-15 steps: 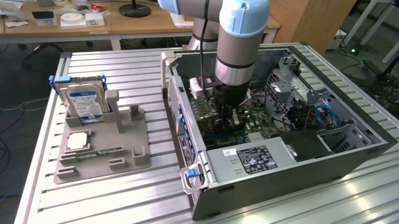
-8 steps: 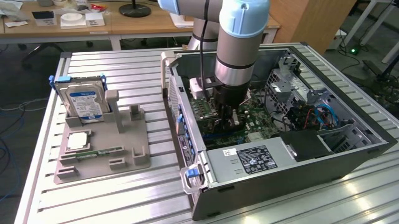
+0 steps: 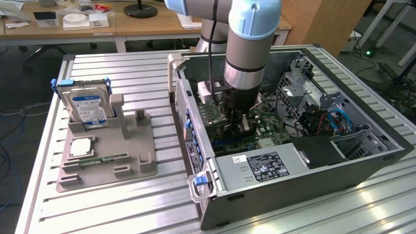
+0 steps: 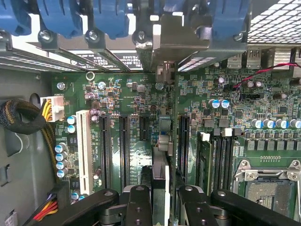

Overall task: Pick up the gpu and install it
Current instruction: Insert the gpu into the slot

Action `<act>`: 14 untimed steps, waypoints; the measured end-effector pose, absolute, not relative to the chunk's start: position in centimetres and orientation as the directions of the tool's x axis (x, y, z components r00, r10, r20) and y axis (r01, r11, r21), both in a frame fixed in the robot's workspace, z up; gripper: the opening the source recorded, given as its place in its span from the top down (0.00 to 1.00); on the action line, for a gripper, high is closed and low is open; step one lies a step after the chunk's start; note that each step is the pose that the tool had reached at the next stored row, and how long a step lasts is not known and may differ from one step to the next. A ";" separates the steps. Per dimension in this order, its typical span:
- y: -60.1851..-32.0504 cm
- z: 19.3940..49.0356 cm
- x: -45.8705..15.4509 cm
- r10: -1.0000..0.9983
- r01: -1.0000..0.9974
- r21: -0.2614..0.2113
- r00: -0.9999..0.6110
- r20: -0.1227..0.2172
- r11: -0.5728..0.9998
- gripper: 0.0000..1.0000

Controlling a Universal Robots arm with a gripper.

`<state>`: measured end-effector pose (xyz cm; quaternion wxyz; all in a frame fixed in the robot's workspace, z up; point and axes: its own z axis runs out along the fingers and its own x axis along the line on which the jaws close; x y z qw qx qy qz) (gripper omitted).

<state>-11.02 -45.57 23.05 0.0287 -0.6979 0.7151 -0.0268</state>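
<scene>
My gripper (image 3: pixel 238 126) reaches down inside the open computer case (image 3: pixel 364 161), over the motherboard (image 3: pixel 270 122). In the wrist view the gripper (image 4: pixel 163 209) is shut on the gpu (image 4: pixel 162 160), a thin card seen edge-on between the two black fingers (image 4: pixel 139 207). The card runs away from the fingers toward its silvery end bracket (image 4: pixel 164 47) at the case's rear slot openings. It stands upright just over the motherboard, between the black expansion slots (image 4: pixel 124 150). Whether its edge sits in a slot I cannot tell.
Blue retention latches (image 4: pixel 61 19) line the rear slots. A white slot (image 4: pixel 83 150), memory slots (image 4: pixel 221 160) and the CPU socket (image 4: pixel 268 183) surround the card. Outside the case, a grey fixture (image 3: pixel 107 161) holds a hard drive (image 3: pixel 89 108) and a memory stick (image 3: pixel 104 160). The power supply (image 3: pixel 263 168) is close by.
</scene>
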 end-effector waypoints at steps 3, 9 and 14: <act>-45.6 23.0 -11.0 -1.000 -0.997 -0.078 -0.024 -0.004 0.024 0.73; -45.6 22.9 -11.0 -1.000 -0.997 -0.078 -0.024 -0.004 0.024 0.73; -45.6 22.7 -11.0 -1.000 -0.997 -0.078 -0.024 -0.003 0.024 0.73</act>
